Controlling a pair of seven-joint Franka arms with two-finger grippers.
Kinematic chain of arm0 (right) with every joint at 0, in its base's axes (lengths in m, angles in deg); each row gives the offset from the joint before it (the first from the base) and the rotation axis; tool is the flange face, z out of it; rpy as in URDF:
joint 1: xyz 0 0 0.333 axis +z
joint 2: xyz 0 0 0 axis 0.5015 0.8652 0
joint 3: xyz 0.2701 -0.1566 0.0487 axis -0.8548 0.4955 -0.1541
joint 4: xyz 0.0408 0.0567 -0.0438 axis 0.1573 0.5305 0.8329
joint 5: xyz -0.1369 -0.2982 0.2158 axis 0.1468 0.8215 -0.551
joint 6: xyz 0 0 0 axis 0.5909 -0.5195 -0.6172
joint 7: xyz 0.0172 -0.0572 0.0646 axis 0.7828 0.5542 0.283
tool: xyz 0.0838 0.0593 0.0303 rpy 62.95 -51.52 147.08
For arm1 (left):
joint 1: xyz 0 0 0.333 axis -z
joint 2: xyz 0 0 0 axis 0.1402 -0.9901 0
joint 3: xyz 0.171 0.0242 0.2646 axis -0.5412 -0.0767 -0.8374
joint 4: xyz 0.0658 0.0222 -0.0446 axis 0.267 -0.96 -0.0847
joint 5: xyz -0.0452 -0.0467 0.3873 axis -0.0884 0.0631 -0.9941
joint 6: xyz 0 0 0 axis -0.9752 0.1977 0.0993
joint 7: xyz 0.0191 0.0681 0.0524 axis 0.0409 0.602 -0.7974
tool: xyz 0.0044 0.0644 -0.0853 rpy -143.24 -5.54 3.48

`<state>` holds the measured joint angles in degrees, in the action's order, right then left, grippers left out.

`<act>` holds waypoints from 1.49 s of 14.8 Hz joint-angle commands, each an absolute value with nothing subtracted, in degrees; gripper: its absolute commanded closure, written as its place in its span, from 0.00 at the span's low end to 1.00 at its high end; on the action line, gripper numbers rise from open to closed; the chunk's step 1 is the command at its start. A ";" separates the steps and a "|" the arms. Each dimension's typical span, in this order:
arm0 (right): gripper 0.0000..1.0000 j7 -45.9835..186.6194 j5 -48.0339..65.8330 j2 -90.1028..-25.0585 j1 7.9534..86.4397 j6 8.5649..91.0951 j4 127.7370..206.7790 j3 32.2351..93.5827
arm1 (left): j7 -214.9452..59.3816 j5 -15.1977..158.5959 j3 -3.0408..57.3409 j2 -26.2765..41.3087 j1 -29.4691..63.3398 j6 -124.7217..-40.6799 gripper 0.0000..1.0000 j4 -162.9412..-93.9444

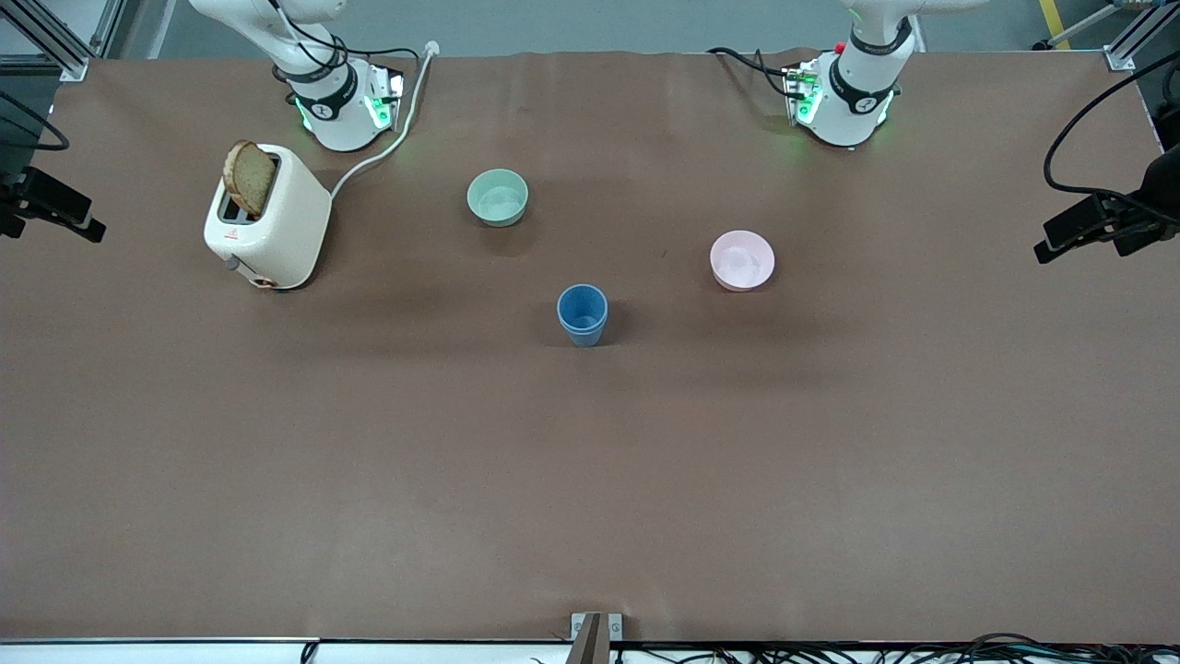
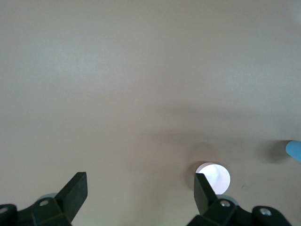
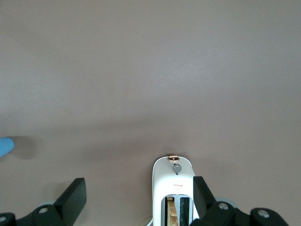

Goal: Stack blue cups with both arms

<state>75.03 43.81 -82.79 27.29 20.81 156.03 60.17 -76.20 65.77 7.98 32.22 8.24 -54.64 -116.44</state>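
Note:
The blue cups stand upright in the middle of the table as one stack, one cup nested in the other as far as I can tell. A sliver of blue shows at the edge of the left wrist view and of the right wrist view. My left gripper is open and empty, high over the table near the pink bowl. My right gripper is open and empty, high over the toaster. Both grippers are at the side edges of the front view; the arms' bases show there too.
A mint-green bowl sits farther from the front camera than the cups. The pink bowl sits toward the left arm's end. A white toaster with a bread slice stands toward the right arm's end, its cord running to the base.

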 commanded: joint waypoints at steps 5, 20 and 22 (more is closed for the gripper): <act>0.00 73.94 45.04 -83.24 27.11 19.90 156.21 59.83 | -75.81 65.70 8.30 32.61 7.97 -54.66 0.00 -114.16; 0.00 72.89 45.13 -83.24 26.85 19.90 156.39 59.92 | -74.94 63.50 8.47 32.26 8.41 -54.66 0.00 -113.81; 0.00 72.89 45.13 -83.24 26.85 19.90 156.39 59.92 | -74.93 63.50 8.47 32.26 8.24 -54.66 0.00 -113.81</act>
<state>73.50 44.35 -82.79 27.28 20.21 156.07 60.22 -75.73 64.67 8.09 32.44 8.32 -54.76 -114.70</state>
